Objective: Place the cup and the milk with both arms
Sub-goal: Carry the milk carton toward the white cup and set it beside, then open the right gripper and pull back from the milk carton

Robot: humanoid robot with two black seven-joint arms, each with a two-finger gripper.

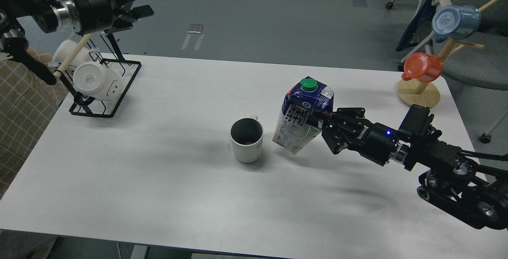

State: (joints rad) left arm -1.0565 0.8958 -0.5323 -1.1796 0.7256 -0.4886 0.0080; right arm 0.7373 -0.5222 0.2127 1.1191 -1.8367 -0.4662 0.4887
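A white table [158, 195] carries the cup [247, 140] near its centre, upright, dark inside showing, handle toward 12 o'clock. Just beside it at 3 o'clock the milk [302, 116] leans with its green cap [308, 85] tipped toward 1 o'clock; its bottom edge appears lifted off the tabletop. The right gripper [322, 126] reaches in from 4 o'clock, fingers closed against the carton's right side. The left gripper [137, 1] hangs above the table's 10 o'clock corner, fingers parted, holding nothing. Below it a black wire rack [119, 92] holds a white mug [97, 80] on its side. At 2 o'clock a wooden stand [418, 92] bears an orange cup [424, 67] and a blue cup [456, 21].
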